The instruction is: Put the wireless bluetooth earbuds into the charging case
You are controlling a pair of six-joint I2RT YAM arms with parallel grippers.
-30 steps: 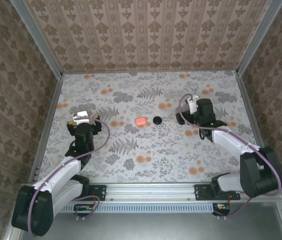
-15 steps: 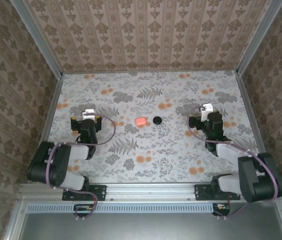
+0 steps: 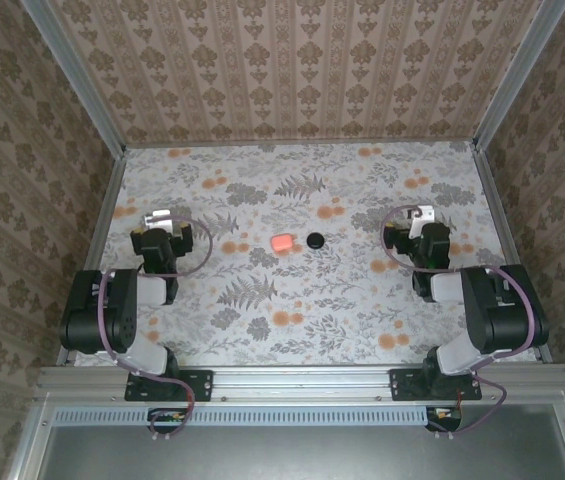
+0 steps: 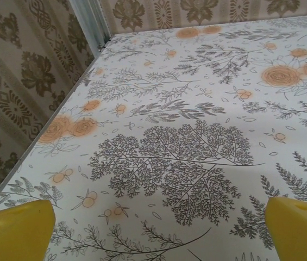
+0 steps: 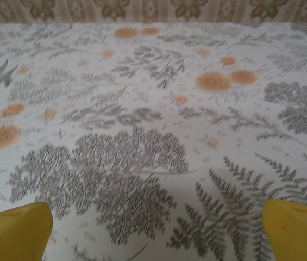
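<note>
Both grippers came down lower over the table since a second ago. My left gripper [image 3: 162,228] and right gripper [image 3: 420,222] are spread wide, empty. Pink case [image 3: 282,243], long axis 9–3, lies at left's 3 o'clock. Black round case [image 3: 315,239] at right's 9 o'clock; I judge right nearer.

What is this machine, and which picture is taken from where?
Two robot arms are bolted at the near edge of a flower-patterned table. The overhead picture looks down from behind them; the other two come from cameras on each wrist, with yellow fingertips at the bottom corners. The left hand and right hand are open and hold nothing. Mid-table lie a small salmon-pink rounded plastic piece and a black round plastic piece, slightly apart; too small to tell case from earbud.
</note>
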